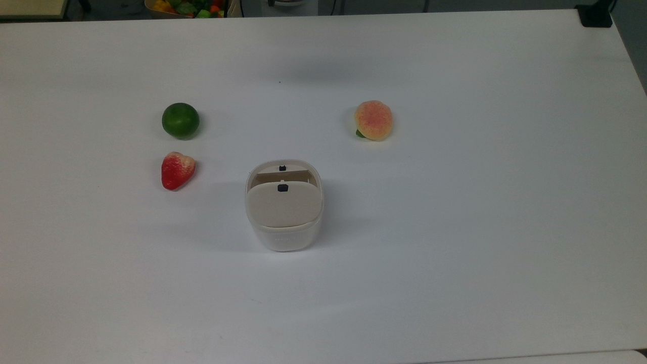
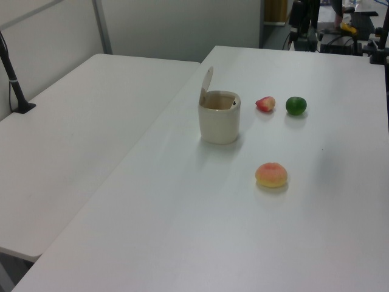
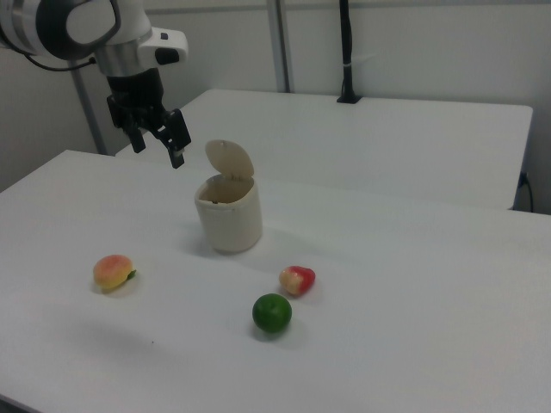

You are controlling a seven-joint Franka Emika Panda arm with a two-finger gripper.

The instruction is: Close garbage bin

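The garbage bin (image 1: 284, 238) is a small white rounded-square tub standing mid-table. Its flat beige lid (image 1: 284, 206) with a small black button is tipped up on its hinge, so the bin stands open. In the left view the bin (image 2: 219, 123) has its lid (image 2: 206, 84) upright at the left view's left side. In the right view the bin (image 3: 229, 217) shows its lid (image 3: 229, 159) raised. My gripper (image 3: 159, 146) hangs in the air up and to the right view's left of the lid, apart from it, open and holding nothing.
A green lime (image 1: 180, 120) and a red strawberry (image 1: 177, 170) lie to the top view's left of the bin. A peach (image 1: 373, 120) lies at the top view's upper right of it. A second white table (image 2: 79, 121) adjoins on the left view's left.
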